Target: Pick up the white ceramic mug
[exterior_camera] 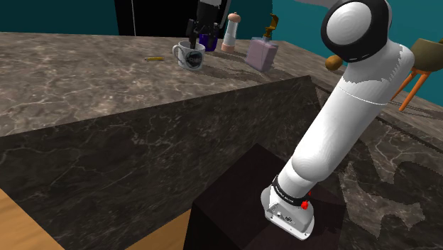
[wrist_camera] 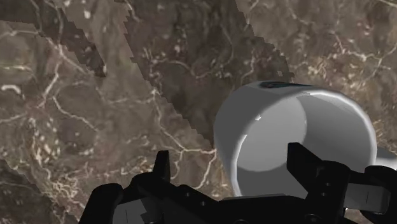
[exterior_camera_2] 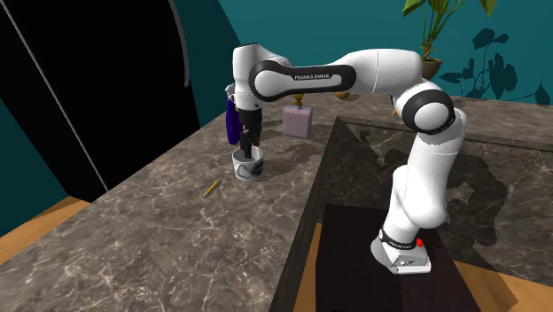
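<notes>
A white mug (exterior_camera: 192, 57) with a dark logo stands upright on the brown marble counter (exterior_camera: 78, 78). In the second exterior view the mug (exterior_camera_2: 249, 167) sits right under the hand. My black gripper (exterior_camera: 196, 41) hangs just over its rim, pointing down. In the wrist view the gripper (wrist_camera: 232, 167) is open. One finger is outside the mug (wrist_camera: 280, 133) and the other is over its hollow, so the near wall lies between them. Neither finger touches it. The handle pokes out beside the inner finger.
A yellow pencil (exterior_camera_2: 210, 188) lies on the counter near the mug. Behind the mug are a blue-purple object (exterior_camera_2: 231, 121), a white grinder (exterior_camera: 231, 32) and a lilac box (exterior_camera: 260, 54). The counter drops to a wooden floor by my dark stand (exterior_camera: 241, 206).
</notes>
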Available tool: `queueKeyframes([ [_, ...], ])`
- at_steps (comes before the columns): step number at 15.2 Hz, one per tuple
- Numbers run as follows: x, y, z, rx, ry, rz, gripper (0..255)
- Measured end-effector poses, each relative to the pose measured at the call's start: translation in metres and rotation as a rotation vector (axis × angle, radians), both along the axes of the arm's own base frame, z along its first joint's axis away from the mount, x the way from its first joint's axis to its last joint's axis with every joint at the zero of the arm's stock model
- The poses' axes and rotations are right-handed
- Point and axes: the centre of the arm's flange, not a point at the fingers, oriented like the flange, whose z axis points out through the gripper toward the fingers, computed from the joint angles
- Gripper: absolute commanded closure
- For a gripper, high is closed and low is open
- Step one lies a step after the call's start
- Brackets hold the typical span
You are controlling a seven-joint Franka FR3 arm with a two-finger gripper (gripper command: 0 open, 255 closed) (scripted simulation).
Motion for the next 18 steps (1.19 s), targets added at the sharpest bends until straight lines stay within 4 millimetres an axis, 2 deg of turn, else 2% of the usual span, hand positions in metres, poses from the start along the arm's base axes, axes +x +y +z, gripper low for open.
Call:
queueKeyframes([
  [10,0.000,0.000,0.000,0.000,-0.001,0.000,255],
  [18,0.000,0.001,0.037,0.000,-0.001,0.000,255],
])
